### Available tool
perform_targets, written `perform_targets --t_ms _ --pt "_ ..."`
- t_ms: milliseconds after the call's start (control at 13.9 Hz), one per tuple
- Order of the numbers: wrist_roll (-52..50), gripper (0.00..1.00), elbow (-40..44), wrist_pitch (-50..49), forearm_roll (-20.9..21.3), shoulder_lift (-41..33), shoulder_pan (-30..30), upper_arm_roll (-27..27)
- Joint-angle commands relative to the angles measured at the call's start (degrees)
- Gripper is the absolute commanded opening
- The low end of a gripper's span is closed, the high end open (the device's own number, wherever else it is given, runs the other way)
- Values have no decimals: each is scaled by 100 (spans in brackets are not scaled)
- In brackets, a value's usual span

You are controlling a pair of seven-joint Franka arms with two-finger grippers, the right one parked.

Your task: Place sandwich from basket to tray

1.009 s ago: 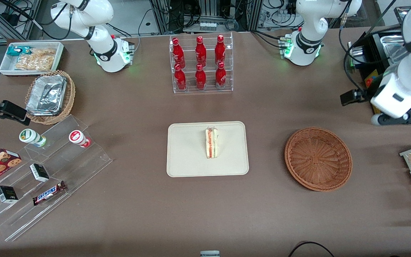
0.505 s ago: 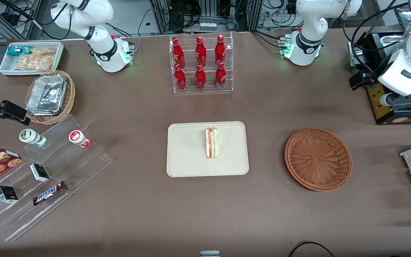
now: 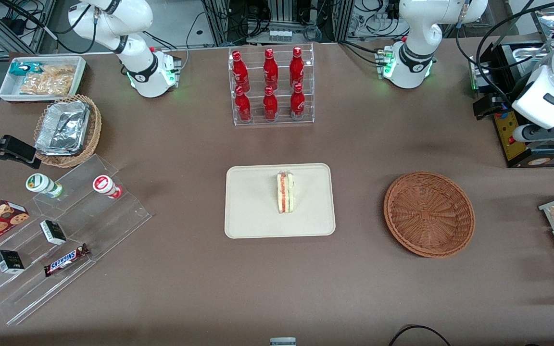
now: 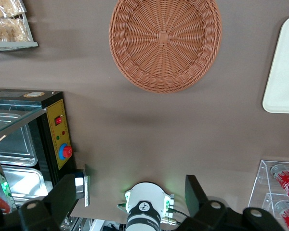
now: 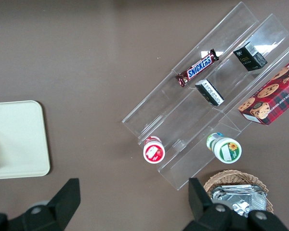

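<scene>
Sandwich (image 3: 285, 193) on edge atop cream tray (image 3: 253, 211); wicker basket (image 3: 429, 214) apparently empty, beside.

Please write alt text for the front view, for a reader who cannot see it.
A sandwich wedge lies on the cream tray at mid-table, and the round wicker basket toward the working arm's end holds nothing. The gripper is open, raised at the table's edge, farther from the camera than the basket.
</scene>
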Motion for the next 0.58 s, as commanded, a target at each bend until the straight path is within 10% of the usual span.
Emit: perform_targets --t_ms 0,505 --pt "-103 100 146 -38 -153 65 210 -62" --pt "-32 100 128 -47 -399 21 1372 -1011"
